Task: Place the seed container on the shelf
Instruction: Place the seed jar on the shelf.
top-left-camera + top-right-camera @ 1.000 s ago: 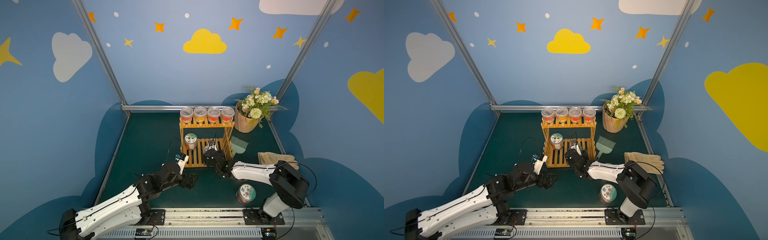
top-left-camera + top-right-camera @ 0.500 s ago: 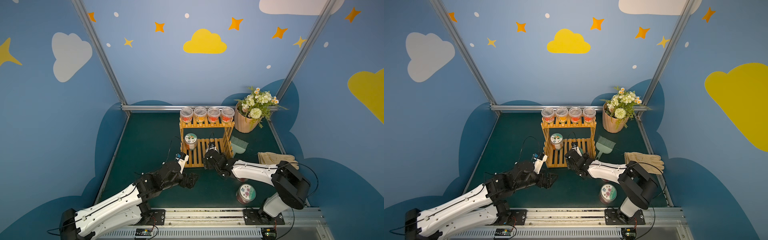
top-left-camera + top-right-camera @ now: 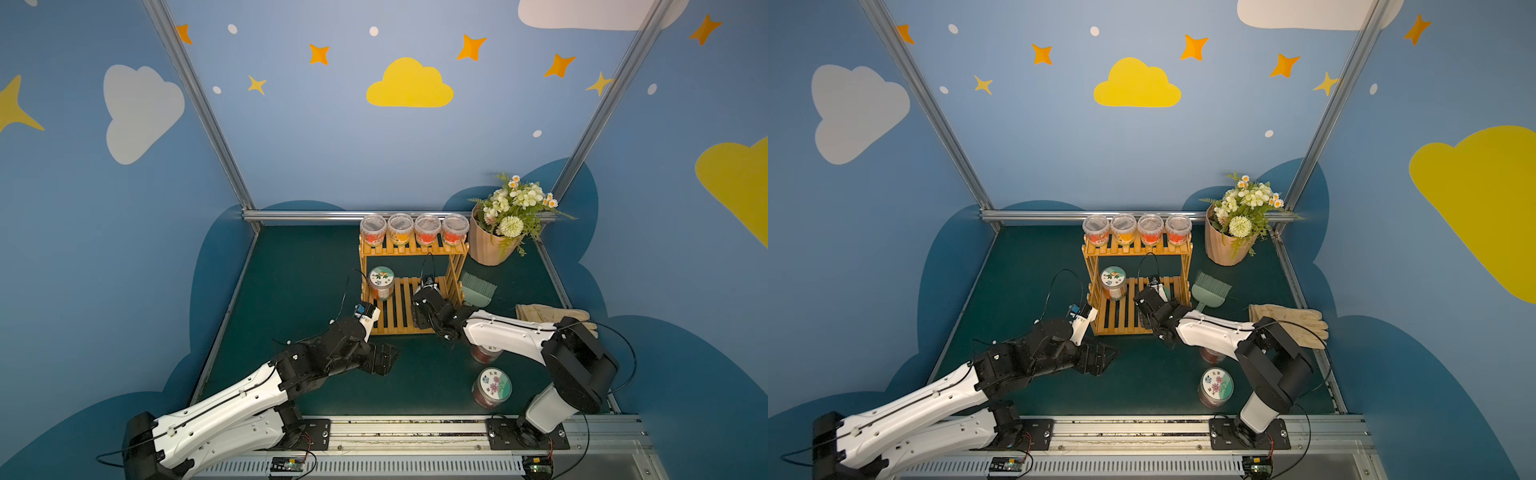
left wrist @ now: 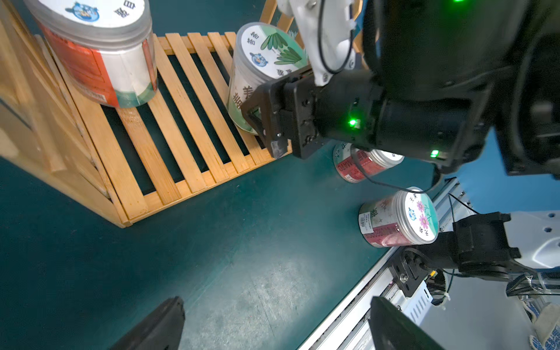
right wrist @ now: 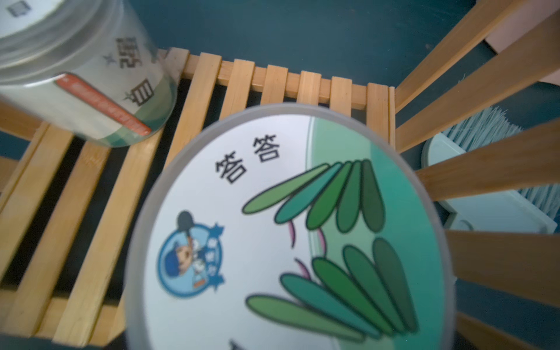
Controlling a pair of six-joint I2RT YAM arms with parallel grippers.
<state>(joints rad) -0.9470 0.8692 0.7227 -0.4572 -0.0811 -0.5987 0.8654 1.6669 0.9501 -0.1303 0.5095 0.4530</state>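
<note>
Shelf (image 3: 397, 311) stands mid-frame in both top views, open front facing the arms, so its lower tier takes a low reach. Right gripper (image 3: 423, 293) is in over those slats, jaws astride the green-lidded seed container (image 4: 263, 54), whose base sits at the lower tier, right of the orange-labelled jar (image 3: 381, 282); clamped or let go, cannot tell. Left gripper (image 3: 384, 358) hangs before the shelf, fingers wide apart, empty, probably parked out of the way. Count: one flowerpot (image 3: 492, 245), one brush (image 3: 478, 286), four lidded jars (two shelved, two red jars (image 3: 491, 386) on the mat (image 3: 299, 291), lower right), four clear cups (image 3: 411, 228) on top tier.
</note>
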